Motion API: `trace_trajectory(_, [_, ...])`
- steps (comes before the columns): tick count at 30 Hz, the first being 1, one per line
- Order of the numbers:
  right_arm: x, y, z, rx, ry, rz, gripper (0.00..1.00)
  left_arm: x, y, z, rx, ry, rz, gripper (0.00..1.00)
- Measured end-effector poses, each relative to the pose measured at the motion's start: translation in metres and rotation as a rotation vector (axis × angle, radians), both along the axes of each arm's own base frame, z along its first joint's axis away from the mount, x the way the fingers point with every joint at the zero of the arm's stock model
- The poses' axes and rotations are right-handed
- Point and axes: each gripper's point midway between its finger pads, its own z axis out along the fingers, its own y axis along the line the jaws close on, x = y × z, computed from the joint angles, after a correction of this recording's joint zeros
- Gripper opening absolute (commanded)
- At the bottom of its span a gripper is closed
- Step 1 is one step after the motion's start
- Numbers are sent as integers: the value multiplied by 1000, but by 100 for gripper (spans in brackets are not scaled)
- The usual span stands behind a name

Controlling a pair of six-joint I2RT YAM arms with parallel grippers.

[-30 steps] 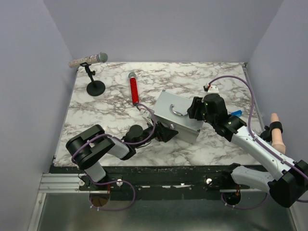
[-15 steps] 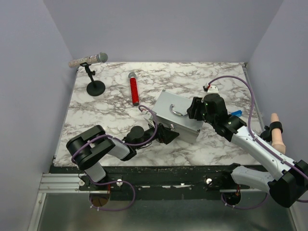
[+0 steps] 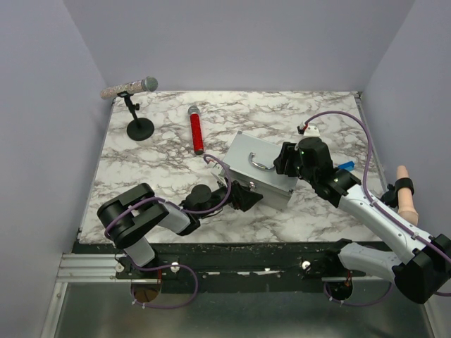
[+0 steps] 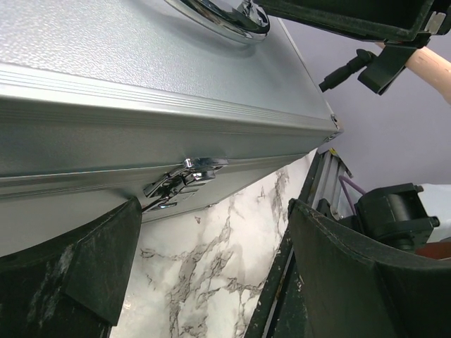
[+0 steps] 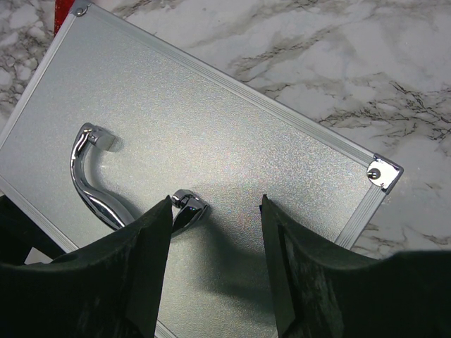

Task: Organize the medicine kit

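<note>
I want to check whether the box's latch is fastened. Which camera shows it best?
The left wrist view: the latch sits close up on the medicine kit, between the left fingers. The top view shows the front wall too small to make it out; the right wrist view shows only the lid and handle.

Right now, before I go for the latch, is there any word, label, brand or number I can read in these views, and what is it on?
No readable text in any view.
medicine kit: bare grey metal, no label or lettering on the faces shown.
latch: plain chrome, no stamp visible.
red microphone: any marking is too small to tell.
</note>
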Motion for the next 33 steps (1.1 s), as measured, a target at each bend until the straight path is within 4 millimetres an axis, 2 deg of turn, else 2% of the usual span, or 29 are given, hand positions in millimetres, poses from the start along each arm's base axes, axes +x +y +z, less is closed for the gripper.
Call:
trace_trajectory(20, [0, 0, -1, -1, 1, 0, 62, -12, -4, 9, -25, -15, -42, 88])
trace_trajectory(33, [0, 0, -1, 0, 1, -1, 62, -23, -2, 6, -34, 2, -75, 88])
